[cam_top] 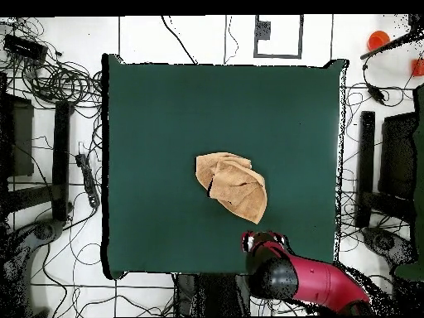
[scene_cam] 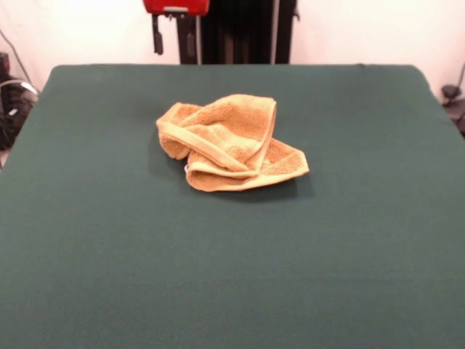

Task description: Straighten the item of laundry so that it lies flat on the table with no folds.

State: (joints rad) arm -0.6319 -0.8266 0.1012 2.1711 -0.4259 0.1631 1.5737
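The item of laundry [scene_cam: 229, 142] is a golden-orange terry towel, crumpled in a heap near the middle of the table [scene_cam: 109, 254], with several folds lapped over each other and a paler band along one folded edge. In the overhead view the towel [cam_top: 232, 186] lies slightly toward the robot's side of the green table [cam_top: 149, 124]. My gripper [scene_cam: 176, 40] hangs above the table edge on my side, well clear of the towel, open with nothing between its fingers. From overhead the gripper [cam_top: 261, 243] sits at the end of the red arm [cam_top: 310, 281], just beyond the towel's nearest corner.
Green cloth surrounds the towel on all sides. Tangled cables [cam_top: 58, 83] lie on the floor around the table. An orange object [cam_top: 378, 39] sits on the floor at the top right. The black pedestal [scene_cam: 247, 33] stands behind the edge on my side.
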